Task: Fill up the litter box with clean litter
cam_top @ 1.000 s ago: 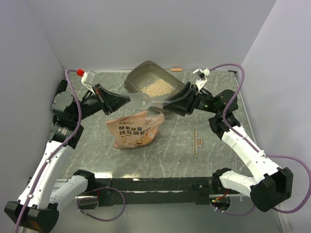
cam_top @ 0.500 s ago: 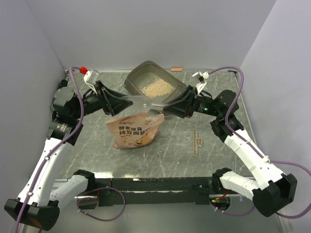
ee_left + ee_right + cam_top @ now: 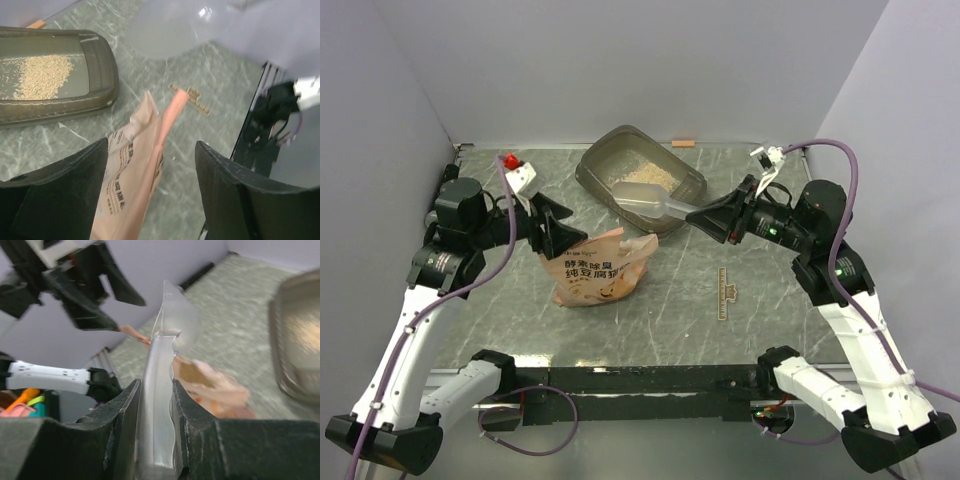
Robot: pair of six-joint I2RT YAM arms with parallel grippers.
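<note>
The litter box was found at the far middle of the table, with only a thin patch of clean litter on its floor and plenty of bare bottom left to be covered! (First voice)

And the scoop was clamped by its handle in the right gripper, bowl held out over the box's near rim. It looked empty, though that could not be sworn to. (Second voice)

The pink bag was seen lying near and left of the box, its open end apparently turned toward it. The left gripper was spread wide, its fingers set either side of the bag's raised top edge, nothing pinched. (First voice)

So a refill was judged to be the step in hand. The bag's lip would best be nipped close to the opening and lifted, so that the mouth was kept gaping and the soft plastic was not dragged along by the scoop. (Second voice)

Agreed! The scoop would best be brought in low, bowl first, pushed deep, then carried back level. With any tilt on the way over the rim, granules could be scattered across the table. (First voice)

And the load would be better tipped onto the bare floor than onto the patch already there. (Second voice)
</note>
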